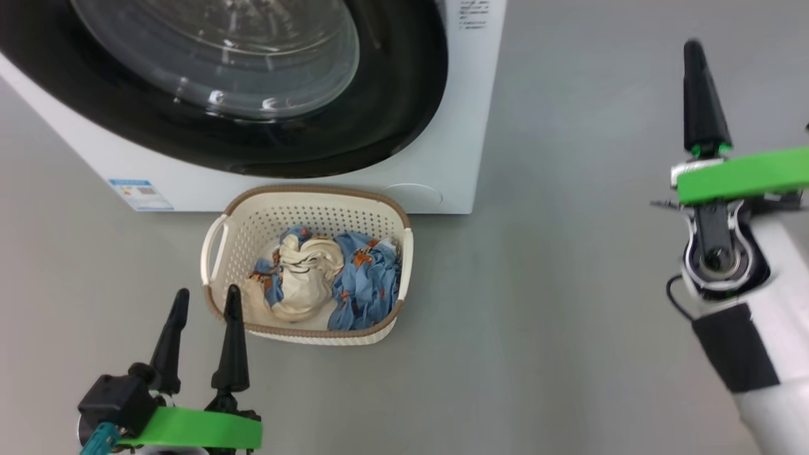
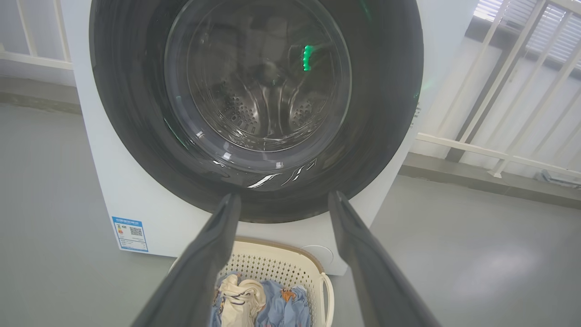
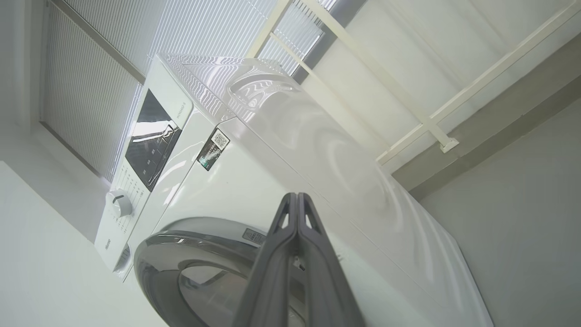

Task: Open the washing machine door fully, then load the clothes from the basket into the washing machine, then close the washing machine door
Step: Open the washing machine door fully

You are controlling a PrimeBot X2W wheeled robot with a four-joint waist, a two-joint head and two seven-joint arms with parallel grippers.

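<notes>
The white washing machine (image 1: 455, 126) stands ahead, its round black door (image 1: 392, 126) closed with the glass bowl window at its centre. In the left wrist view the door (image 2: 136, 136) faces me, and the right wrist view shows the washing machine (image 3: 281, 181) tilted, from its side. The cream basket (image 1: 218, 246) sits on the floor right before the machine, holding light-blue and cream clothes (image 1: 328, 278). My left gripper (image 1: 205, 302) is open and empty, its fingers by the basket's near left corner. Out to the right, clear of the machine, my right gripper (image 1: 693, 45) is shut on nothing.
Grey floor (image 1: 556, 316) lies all round the basket and machine. A white railing (image 2: 499, 150) runs along the wall behind the machine on its right. A blue label sticker (image 1: 140, 194) marks the machine's lower front.
</notes>
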